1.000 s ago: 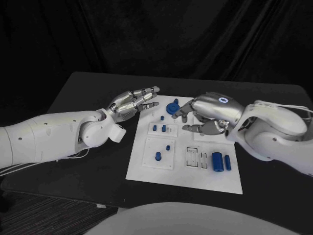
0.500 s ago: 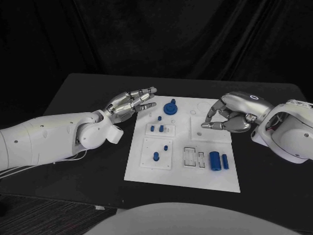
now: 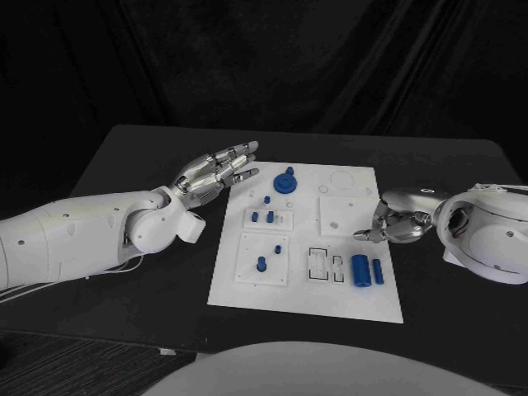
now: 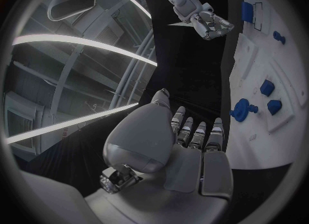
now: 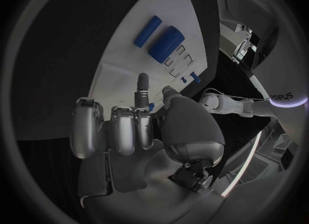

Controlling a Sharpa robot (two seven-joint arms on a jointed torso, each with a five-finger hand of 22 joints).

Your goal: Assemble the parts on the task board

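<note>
The white rectangular task board (image 3: 306, 297) is laid on the middle of the black table (image 3: 121, 165). A round blue knobbed part (image 3: 287, 181) is set near its far edge, and two blue cylindrical parts (image 3: 368, 270) are laid side by side toward its near right. The silver left hand (image 3: 217, 172) is found just beyond the board's left edge, the silver right hand (image 3: 395, 224) at its right edge.

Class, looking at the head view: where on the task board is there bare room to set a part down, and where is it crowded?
Free: the task board near edge, below the two blue cylinders, and the far right corner beyond the right hand. Crowded: the left column of small blue parts, beside the open left hand.
</note>
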